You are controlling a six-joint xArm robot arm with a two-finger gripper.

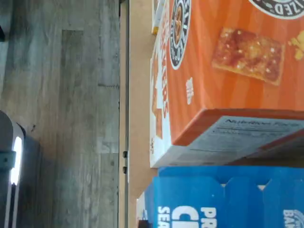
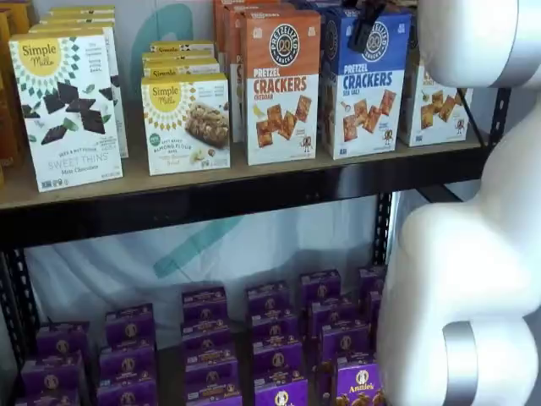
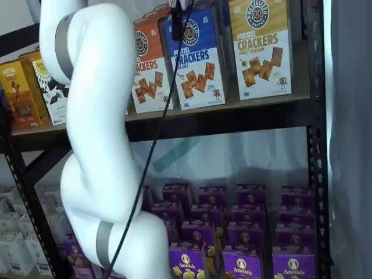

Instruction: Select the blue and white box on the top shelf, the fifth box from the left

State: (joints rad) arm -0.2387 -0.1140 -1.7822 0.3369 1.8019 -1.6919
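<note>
Here the tall blue-and-white cardboard box (image 2: 365, 83) stands at the front edge of the tan wooden top shelf (image 2: 211, 182), beside an orange-topped box (image 2: 281, 85). The black-fingered hand (image 2: 368, 25) hangs at its top; whether it is released or clenched, I cannot tell.

glossy white rounded arm (image 3: 96, 145) with grey joint bands, a thin black cable (image 3: 152, 151), black tool (image 3: 177, 20) fingers

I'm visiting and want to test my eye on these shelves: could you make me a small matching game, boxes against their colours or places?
Things:
1. blue and white box
2. cheddar cracker box
3. Simple Mills mint box
4. purple boxes

Descriptions:
A. orange top
B. on the lower level
C. blue top, on the top shelf
D. white front, dark square cookies

Pairs: 1-C, 2-A, 3-D, 4-B
</note>
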